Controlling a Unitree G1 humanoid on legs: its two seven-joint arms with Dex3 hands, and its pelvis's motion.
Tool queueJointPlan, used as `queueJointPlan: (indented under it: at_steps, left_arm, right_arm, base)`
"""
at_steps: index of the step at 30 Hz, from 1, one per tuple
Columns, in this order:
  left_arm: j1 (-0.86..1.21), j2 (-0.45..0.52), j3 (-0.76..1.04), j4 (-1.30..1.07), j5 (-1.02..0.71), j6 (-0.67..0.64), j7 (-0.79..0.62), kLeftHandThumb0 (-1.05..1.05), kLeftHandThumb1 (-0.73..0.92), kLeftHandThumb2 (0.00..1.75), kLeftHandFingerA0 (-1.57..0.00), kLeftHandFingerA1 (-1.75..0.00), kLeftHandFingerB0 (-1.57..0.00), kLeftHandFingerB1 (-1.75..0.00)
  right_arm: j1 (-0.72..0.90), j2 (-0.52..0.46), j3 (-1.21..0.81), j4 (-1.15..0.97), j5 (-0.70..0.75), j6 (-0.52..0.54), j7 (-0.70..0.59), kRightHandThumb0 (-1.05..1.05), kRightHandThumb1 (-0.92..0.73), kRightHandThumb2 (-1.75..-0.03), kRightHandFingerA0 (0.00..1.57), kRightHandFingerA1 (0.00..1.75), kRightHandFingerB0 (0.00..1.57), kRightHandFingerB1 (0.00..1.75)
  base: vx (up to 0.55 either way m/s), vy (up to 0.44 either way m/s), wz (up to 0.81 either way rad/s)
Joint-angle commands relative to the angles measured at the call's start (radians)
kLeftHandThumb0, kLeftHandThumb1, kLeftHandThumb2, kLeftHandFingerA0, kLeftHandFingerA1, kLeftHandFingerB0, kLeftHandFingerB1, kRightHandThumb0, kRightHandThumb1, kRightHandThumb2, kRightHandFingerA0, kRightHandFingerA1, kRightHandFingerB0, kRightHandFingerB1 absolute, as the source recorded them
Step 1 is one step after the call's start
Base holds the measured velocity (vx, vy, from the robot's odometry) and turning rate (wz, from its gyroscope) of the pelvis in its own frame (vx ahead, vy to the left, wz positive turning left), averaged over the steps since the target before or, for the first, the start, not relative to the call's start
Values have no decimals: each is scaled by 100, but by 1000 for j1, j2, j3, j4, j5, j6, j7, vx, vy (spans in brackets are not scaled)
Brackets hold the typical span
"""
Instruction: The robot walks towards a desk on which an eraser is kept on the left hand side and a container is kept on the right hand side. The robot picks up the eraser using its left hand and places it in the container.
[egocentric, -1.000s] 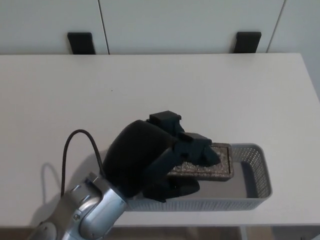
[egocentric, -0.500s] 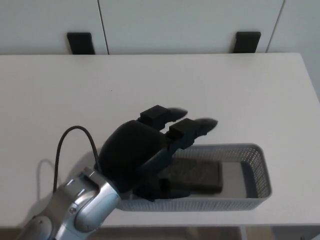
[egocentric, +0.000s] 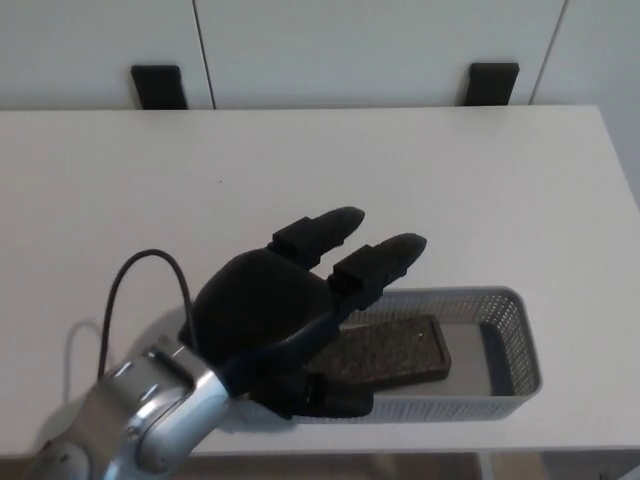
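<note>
We see the eraser (egocentric: 388, 351) lying flat inside the basket (egocentric: 515, 345) near the desk's (egocentric: 450, 190) front edge. Above the basket's left end, the left hand (egocentric: 290, 310) hovers empty, fingers (egocentric: 385, 262) spread wide.

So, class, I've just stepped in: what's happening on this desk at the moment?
A humanoid robot's left hand is open, fingers spread, above the left end of a grey mesh container near the front edge of a white desk. The dark eraser lies flat inside the container, not gripped. A black cable loops by the wrist. The right hand is out of view.
</note>
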Motion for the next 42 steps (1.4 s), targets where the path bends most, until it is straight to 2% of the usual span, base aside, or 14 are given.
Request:
queueJointPlan:
  at_steps: [1,2,7,8,9,13,14,15,32,36,37,40,41,42]
  left_arm:
    - [97,48,141,-226,-343,20,-178,-89,64,101,-13,-34,0,-38]
    - [110,57,183,-264,-473,43,-230,-81,76,64,-18,-27,-19,-29]
    - [184,121,405,-346,-1062,106,-432,-82,81,65,-31,-31,-38,-33]
    - [195,198,493,-319,-1311,100,-577,-90,79,116,-24,-42,-35,-47]
    - [206,233,535,-304,-1445,102,-662,-85,92,70,-35,-32,-43,-34]
    - [286,281,647,-276,-1680,121,-842,-78,89,68,-47,-35,-50,-35]
    - [310,304,694,-265,-1738,157,-911,-81,76,114,-40,-49,-43,-49]
    - [323,306,723,-250,-1769,181,-943,-93,92,74,-65,-42,-57,-38]
    - [607,214,1270,38,-2182,485,-1134,-101,89,71,-121,-57,-90,-46]
    - [597,234,1367,86,-2232,514,-1130,-105,74,120,-116,-74,-93,-55]
    - [574,265,1381,117,-2220,552,-1185,-97,89,68,-116,-62,-96,-48]
    - [588,341,1430,172,-2190,662,-1284,-105,59,115,-108,-62,-81,-48]
    - [572,404,1417,194,-2161,692,-1351,-105,85,68,-96,-58,-82,-44]
    - [562,441,1424,214,-2124,692,-1374,-104,58,120,-89,-69,-65,-45]
  right_arm:
    - [-8,-25,-2,-15,3,14,29,-43,-60,-57,69,53,48,44]
    - [-11,-26,0,-15,0,16,29,-42,-60,-57,68,53,48,43]
    - [-31,-22,-2,1,7,36,42,-42,-59,-57,63,51,47,43]
    - [-35,-19,-3,6,10,34,43,-42,-58,-57,64,53,47,44]
    - [-34,-19,-4,8,11,32,42,-42,-58,-57,64,53,47,44]
    - [-29,-23,4,5,-4,36,36,-40,-59,-58,64,51,48,43]
    - [-30,-21,6,9,-8,35,30,-39,-59,-57,65,52,49,44]
    - [-29,-20,7,8,-10,32,27,-39,-59,-57,67,53,49,44]
    - [-47,-17,4,22,-12,34,22,-42,-59,-57,69,54,52,45]
    - [-56,-17,6,32,-19,36,17,-42,-59,-57,71,54,53,45]
    - [-52,-17,5,30,-17,35,18,-41,-59,-57,70,54,54,45]
    - [-48,-17,7,32,-19,33,16,-41,-59,-57,70,53,53,44]
    - [-49,-15,7,41,-17,29,18,-41,-59,-57,69,53,53,45]
    - [-48,-12,5,45,-12,26,20,-40,-59,-57,67,53,52,45]
  base:
    - [0,0,0]
    - [0,0,0]
    - [0,0,0]
    - [0,0,0]
    - [0,0,0]
    - [0,0,0]
    - [0,0,0]
    - [0,0,0]
    - [0,0,0]
    - [0,0,0]
    - [0,0,0]
    - [0,0,0]
    - [0,0,0]
    - [0,0,0]
